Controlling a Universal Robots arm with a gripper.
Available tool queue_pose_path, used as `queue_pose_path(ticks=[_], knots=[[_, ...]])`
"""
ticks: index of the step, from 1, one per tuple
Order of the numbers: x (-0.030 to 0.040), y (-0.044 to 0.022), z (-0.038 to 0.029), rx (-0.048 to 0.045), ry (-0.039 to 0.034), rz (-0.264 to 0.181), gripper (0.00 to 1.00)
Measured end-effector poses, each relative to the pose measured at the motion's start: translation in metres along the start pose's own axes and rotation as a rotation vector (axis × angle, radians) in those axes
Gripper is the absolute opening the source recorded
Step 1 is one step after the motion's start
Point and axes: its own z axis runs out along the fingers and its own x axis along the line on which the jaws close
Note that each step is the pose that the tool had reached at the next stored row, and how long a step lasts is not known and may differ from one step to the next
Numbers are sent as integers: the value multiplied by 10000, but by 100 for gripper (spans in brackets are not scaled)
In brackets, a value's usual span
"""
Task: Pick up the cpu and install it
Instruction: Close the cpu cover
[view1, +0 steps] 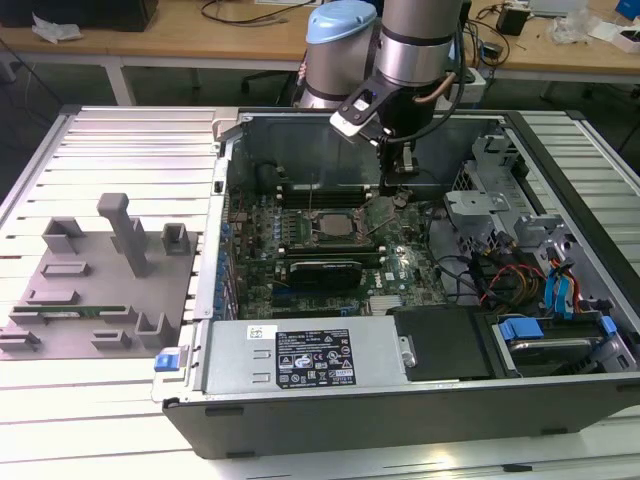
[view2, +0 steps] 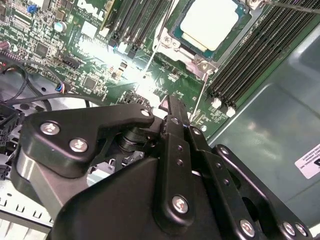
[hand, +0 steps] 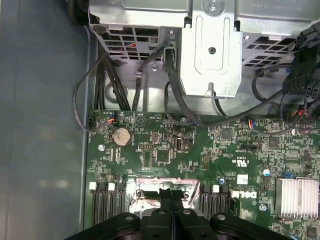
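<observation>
Well, pincer (view1: 399, 194) is pinched shut and empty, mid-frame in the exterior view, just beside the socket (view1: 335, 228) holding the cpu (view2: 210, 22); case walls (view1: 300, 140) hem it in, slatted counter (view1: 120, 400) underneath.

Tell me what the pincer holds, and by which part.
Nothing. The pincer is shut empty; the cpu lies in its socket, apart from it.

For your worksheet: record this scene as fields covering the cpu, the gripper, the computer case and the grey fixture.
cpu: set flat in the motherboard, silver top up
gripper: shut, holding nothing, above the motherboard near the cpu
computer case: open, lying on the slatted table
grey fixture: on the slatted table, exterior view's left of the computer case
</observation>
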Motion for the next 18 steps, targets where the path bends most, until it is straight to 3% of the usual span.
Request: queue_pose_path(ticks=[5, 6, 7, 8, 18], knots=[[-2, 40, 2, 0, 0, 1, 11], [-3, 68, 3, 0, 1, 1, 11], [-7, 178, 22, 0, -1, 6, 11], [-7, 200, 34, 1, -1, 23, 11], [-8, 240, 62, 5, -5, 177, 11]])
